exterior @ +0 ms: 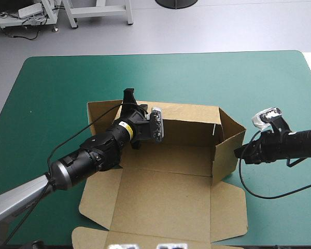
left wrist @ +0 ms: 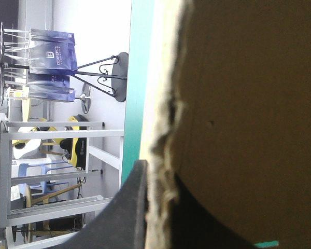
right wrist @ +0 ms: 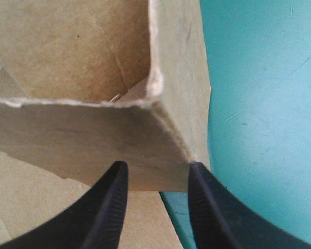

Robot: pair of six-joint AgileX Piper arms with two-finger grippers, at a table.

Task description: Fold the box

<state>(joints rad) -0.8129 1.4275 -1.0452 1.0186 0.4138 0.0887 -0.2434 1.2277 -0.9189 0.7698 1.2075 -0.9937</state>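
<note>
The box point(exterior: 166, 199) lay in the middle of the teal-green desk point(exterior: 62, 88), back wall point(exterior: 189, 129) and right wall point(exterior: 229, 148) raised. My left jaws were clenched on the back wall; my right jaws stood released, the right wall's near corner just ahead. Best, I judged, to hold the back wall steady and nudge the right wall square, slowly.

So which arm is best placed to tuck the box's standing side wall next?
Probably the right. Its gripper is open right at the side wall, while the left gripper is far off, shut on the back wall.
</note>
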